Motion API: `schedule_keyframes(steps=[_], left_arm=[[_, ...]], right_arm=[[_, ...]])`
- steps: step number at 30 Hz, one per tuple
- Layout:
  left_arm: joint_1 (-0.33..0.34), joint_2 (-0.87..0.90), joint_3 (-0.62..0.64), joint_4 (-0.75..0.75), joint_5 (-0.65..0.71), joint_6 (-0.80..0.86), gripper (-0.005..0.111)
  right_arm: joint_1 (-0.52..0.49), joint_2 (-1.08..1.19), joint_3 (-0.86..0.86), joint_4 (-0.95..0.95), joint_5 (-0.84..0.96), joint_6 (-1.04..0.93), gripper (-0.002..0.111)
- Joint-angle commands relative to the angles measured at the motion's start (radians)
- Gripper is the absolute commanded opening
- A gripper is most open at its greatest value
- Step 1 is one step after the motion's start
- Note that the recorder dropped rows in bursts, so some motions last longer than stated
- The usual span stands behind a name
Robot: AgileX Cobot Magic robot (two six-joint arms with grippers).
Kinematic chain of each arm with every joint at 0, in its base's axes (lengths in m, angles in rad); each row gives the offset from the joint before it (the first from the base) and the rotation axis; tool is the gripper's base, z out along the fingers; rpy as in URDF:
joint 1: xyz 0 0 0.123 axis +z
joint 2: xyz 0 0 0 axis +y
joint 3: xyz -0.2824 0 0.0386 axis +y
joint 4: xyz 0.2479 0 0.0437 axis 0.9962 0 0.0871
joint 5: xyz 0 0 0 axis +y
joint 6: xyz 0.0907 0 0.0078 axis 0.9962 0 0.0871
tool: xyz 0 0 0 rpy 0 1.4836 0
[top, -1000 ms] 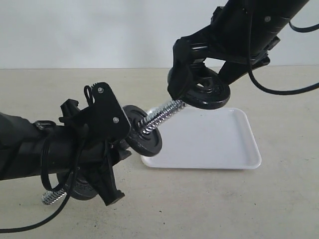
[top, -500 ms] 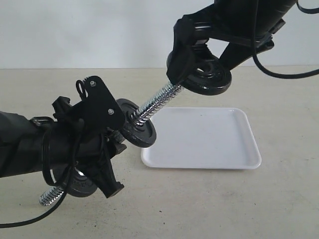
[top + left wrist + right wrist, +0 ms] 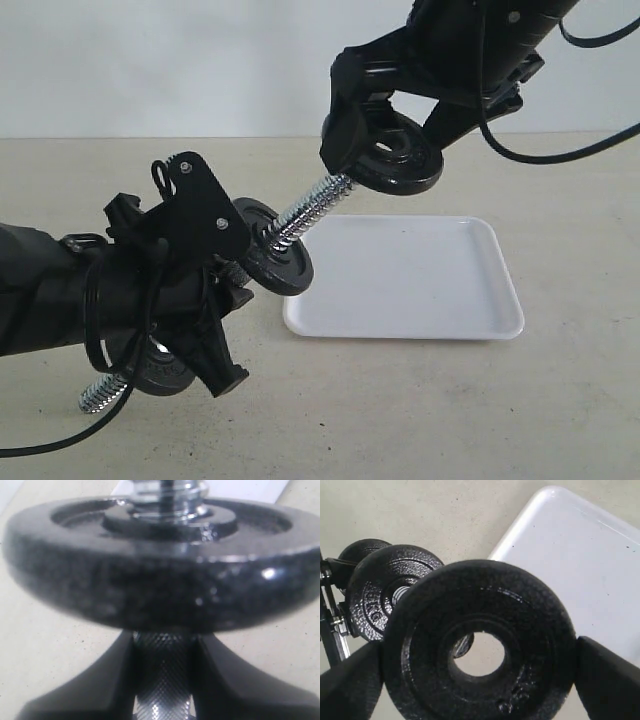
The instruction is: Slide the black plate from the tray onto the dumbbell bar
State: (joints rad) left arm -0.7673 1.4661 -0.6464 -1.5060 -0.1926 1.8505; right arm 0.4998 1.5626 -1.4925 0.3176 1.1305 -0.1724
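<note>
Beige matte surface (image 3: 400, 420) before a plain white wall (image 3: 150, 60), seen from the exterior camera. The left tool (image 3: 162, 680) is pressed onto the knurled middle of the dumbbell bar (image 3: 305, 212), a short chrome steel rod with coarse threaded ends. It holds the bar in the air, slanting upward toward the right arm. Two round black iron discs are already on the bar: an upper seated disc (image 3: 275, 260) just above the left tool and a lower disc (image 3: 160, 372) near the bar's bottom end.

The right tool (image 3: 385, 145) is spread wide and pinches the black plate (image 3: 530, 630), a small round matte-black iron weight disc with a central hole, by opposite edges of its rim. The black plate hangs clear above the tray (image 3: 420, 285), a white glossy plastic rectangle with rounded corners and a low rim, which lies bare on the surface.

Step in hand, as judged: aligning the hole with the bar's upper threaded tip. In the right wrist view the tip shows through the hole, but against one edge, not centred. In the exterior view the tip lies at the black plate's near rim; contact cannot be told.

Next move, as judged: centre the hole on the tip, set the black plate square to the bar's axis, then push it down the thread toward the upper seated disc. A tilted plate is likely to catch on the coarse threads.
</note>
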Motion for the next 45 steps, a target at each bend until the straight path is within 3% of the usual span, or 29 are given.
schedule_keyframes(steps=[1,45], left_arm=[[0.0,-0.057,-0.046,0.026,-0.031,-0.006,0.004],[0.0,-0.057,-0.046,0.026,-0.024,-0.002,0.004]], right_arm=[[-0.002,-0.015,-0.017,0.015,-0.055,-0.002,0.0],[-0.002,0.076,0.015,0.058,-0.127,0.0,0.0]])
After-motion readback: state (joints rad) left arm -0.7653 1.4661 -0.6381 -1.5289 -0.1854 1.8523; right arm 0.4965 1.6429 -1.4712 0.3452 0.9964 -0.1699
